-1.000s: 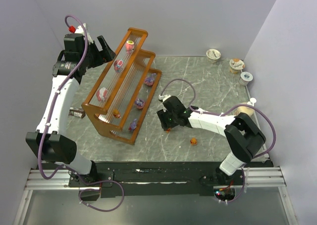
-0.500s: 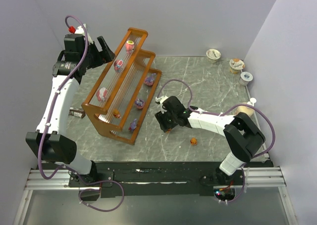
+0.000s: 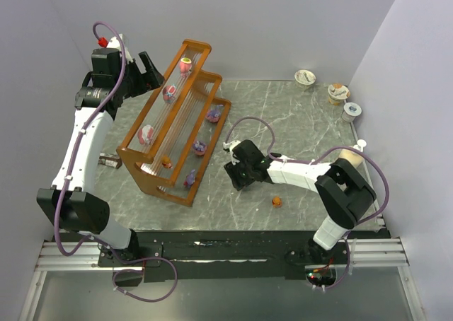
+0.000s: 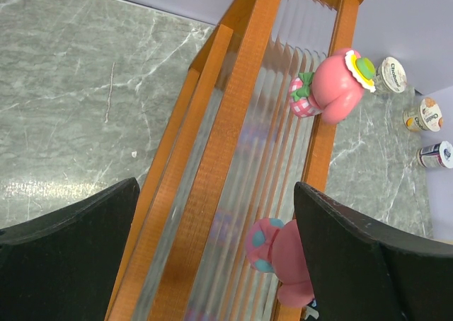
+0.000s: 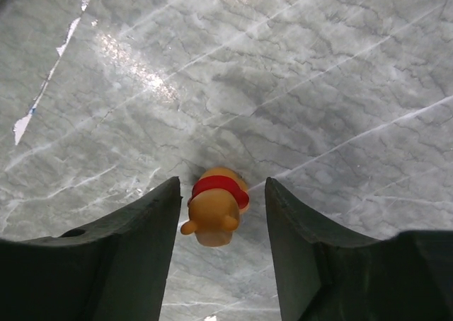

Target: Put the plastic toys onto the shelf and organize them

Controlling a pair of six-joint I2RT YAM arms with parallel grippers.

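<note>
Right gripper [image 5: 223, 187] part-open, straddling orange bear toy [image 5: 216, 211] on grey marbled tabletop [image 5: 318, 88], not clamped; left gripper [image 4: 216, 187] wide open, empty, at shelf [image 4: 244, 109]; plain pale walls [image 3: 283, 24].

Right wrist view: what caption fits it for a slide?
Right arm's fingers, spread apart, flank a small orange toy on the marbled table.

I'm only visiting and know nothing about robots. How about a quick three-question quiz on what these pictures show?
1. How many pink toys sit on the shelf?
2. True or false: an orange figure stands between the right tool's open fingers, untouched.
3. A second orange toy lies: A on the shelf's top tier; B on the table; C on the shelf's bottom tier.
Key: 1 three; 2 true; 3 B.
</note>
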